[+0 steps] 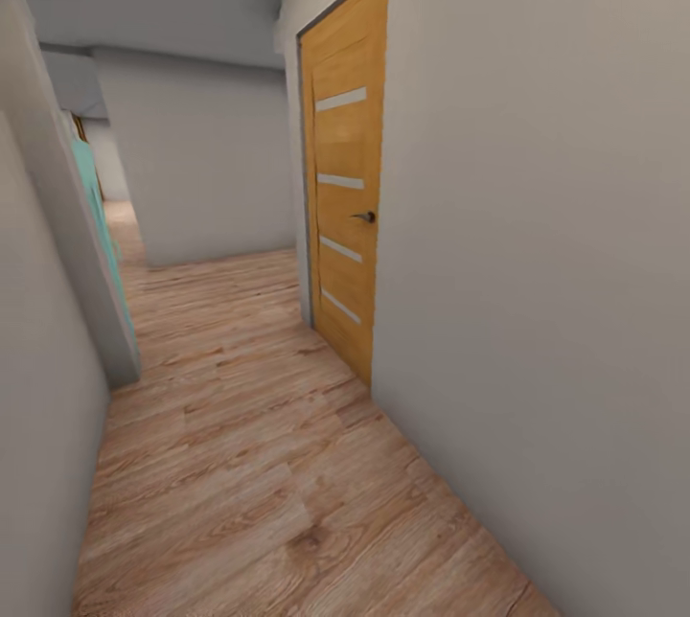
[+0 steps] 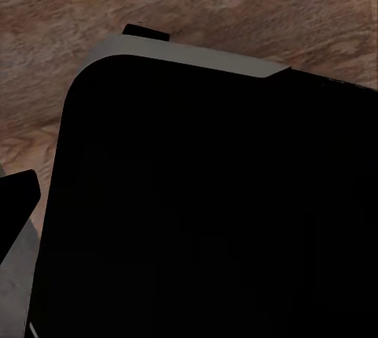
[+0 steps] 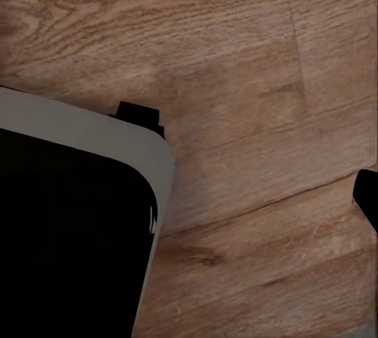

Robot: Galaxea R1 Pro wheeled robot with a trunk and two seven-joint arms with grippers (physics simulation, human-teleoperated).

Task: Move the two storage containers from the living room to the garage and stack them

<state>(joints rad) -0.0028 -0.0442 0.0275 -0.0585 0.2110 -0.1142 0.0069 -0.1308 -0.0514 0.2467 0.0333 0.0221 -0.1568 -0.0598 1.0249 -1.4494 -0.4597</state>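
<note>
The two storage containers are out of view, and so is the garage. I am in a narrow corridor with a light wood-plank floor. In the left wrist view a dark finger tip pokes in at the edge, beside the robot's black, grey-rimmed base over the planks. In the right wrist view another dark finger tip sits at the edge, with the same base across from it. Nothing is visible between the fingers. How the jaws stand cannot be made out.
A shut orange wooden door with a dark handle stands in the grey wall on the right. A grey wall hugs the left, with a teal panel behind it. The corridor runs ahead to a grey wall and bends left.
</note>
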